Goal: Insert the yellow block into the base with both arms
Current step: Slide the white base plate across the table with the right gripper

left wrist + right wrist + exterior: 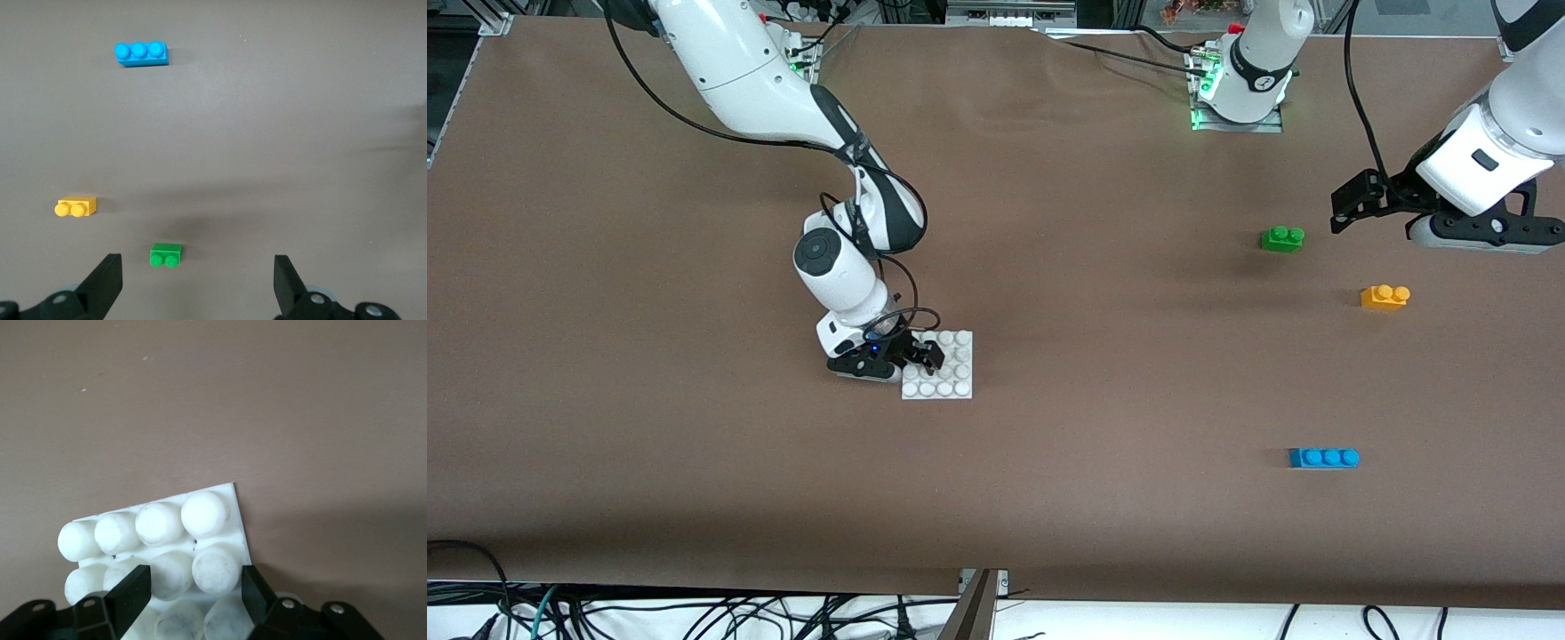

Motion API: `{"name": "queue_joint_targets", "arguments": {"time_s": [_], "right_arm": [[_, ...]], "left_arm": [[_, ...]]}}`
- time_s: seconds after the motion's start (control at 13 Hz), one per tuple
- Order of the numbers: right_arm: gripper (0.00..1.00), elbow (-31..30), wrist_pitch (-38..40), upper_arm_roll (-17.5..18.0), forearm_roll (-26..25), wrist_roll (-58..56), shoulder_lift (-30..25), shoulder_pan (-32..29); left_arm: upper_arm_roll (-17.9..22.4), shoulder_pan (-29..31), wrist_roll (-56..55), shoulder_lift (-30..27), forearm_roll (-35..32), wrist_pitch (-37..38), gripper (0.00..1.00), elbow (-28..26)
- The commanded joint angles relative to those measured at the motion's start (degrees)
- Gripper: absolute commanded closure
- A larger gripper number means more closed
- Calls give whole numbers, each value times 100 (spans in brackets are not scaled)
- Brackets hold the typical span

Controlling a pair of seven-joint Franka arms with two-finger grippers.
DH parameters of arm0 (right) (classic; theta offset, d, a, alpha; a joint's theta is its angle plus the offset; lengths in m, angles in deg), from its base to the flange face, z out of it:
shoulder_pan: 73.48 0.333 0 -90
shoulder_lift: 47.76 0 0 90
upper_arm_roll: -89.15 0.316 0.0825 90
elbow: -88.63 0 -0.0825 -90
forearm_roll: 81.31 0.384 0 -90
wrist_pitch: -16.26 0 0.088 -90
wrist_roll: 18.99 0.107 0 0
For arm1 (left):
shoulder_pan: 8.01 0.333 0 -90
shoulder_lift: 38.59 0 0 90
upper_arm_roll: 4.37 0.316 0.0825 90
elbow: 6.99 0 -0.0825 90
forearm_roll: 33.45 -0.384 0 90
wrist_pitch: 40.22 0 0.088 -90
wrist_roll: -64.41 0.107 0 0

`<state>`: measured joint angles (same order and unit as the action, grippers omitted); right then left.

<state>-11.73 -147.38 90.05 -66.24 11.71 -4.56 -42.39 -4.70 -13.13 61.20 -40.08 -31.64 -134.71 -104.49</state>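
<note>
A small yellow-orange plastic brick with two round studs [1384, 296] lies flat on the brown table [1049, 498] toward the left arm's end, untouched. A green two-stud brick [1282, 238] sits farther from the front camera, and a longer blue three-stud brick [1324, 457] sits nearer to it. The yellow brick's studs face up, and its long axis runs along the table's length, from one arm's end toward the other.

It looks light, stiff and smooth, so it may skid if nudged. The best hold is probably across its two long flat sides, below the studs.

The left gripper [198, 283] hangs in the air over the table near the green brick, fingers wide apart and empty. The right gripper [193, 590] is down at the flat square white studded base plate [951, 369], toward the right arm's end, with its fingers closed on studs at the plate's edge, moving it along the table toward the middle.
</note>
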Motion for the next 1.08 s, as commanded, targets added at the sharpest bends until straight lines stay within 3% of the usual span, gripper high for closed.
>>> {"name": "queue_joint_targets", "arguments": {"time_s": [0.0,0.31,1.0], "right_arm": [[36,517,-27,-169,84,330,592,458],[38,1114,8,-880,128,1032,1022,1459],[38,1747,105,-995,111,2307,1313,2260]], "left_arm": [[-20,-16,-75,88,-137,45,0,169],[-20,-16,-75,88,-137,45,0,169],[-11,-7,-75,88,-137,45,0,169]]}}
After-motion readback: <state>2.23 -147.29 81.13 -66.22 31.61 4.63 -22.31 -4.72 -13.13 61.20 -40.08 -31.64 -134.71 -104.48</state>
